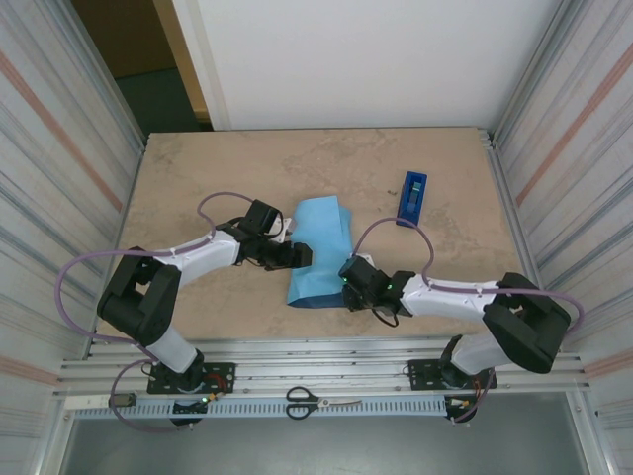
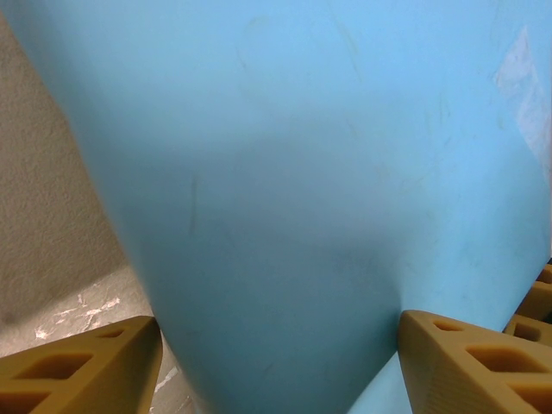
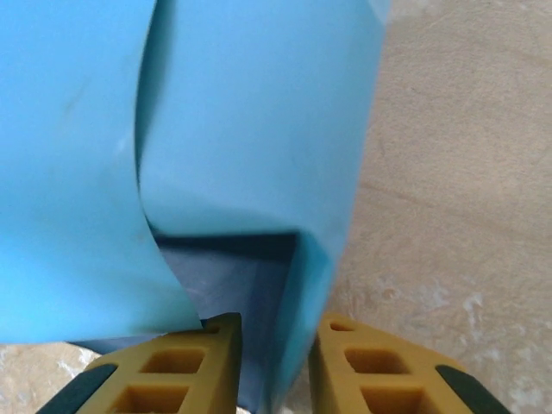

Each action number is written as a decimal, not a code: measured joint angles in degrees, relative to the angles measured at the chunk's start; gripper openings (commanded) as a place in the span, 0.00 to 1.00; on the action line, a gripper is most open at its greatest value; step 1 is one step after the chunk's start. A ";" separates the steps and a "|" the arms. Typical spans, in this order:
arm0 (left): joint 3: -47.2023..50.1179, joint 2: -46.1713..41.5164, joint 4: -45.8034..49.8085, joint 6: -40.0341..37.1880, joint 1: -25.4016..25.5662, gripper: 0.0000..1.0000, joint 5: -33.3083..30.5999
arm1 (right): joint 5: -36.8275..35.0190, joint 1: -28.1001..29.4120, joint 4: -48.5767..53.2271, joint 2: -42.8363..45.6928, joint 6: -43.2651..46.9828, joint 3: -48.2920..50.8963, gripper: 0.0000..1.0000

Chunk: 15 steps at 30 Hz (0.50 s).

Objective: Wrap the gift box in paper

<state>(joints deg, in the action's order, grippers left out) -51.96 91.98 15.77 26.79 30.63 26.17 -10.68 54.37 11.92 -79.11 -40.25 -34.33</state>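
Mid-fold: thin paper sheet (image 1: 318,252), sky-blue out, navy inside, lies doubled on the beige table (image 1: 198,178), gift box beneath, I judge; left gripper (image 1: 300,254) sits part shut astride its left edge, whether gripping I can't tell; right gripper (image 3: 274,345) sits narrow about the near flap, grip unclear; next I'd press that flap flat.

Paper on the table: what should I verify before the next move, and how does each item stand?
1. Paper folded over, sky-blue face out: ok.
2. Gift box centred inside: cannot tell, hidden.
3. Near end closed: not ok, navy inside shows.
4. Left tool straddling the paper: ok; grip cannot tell.
5. Right tool around a paper edge: ok; clamp cannot tell.
6. Tape dispenser apart from the paper: ok.
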 measured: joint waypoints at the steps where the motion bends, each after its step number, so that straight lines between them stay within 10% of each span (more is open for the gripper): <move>1: 0.00 0.00 0.00 0.00 0.00 0.71 0.00 | -0.02 0.00 -0.02 0.55 -0.02 0.66 0.28; 10: 0.00 0.00 0.00 0.00 0.00 0.71 0.02 | 0.66 0.44 -1.68 0.28 -0.85 2.36 0.06; 15: 0.00 0.00 0.00 0.00 0.00 0.71 0.02 | 0.59 0.74 -1.95 0.11 -0.98 2.36 0.15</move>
<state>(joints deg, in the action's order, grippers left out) -51.96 91.98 15.77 26.79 30.63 26.20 -10.09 55.11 9.98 -79.00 -41.23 -31.97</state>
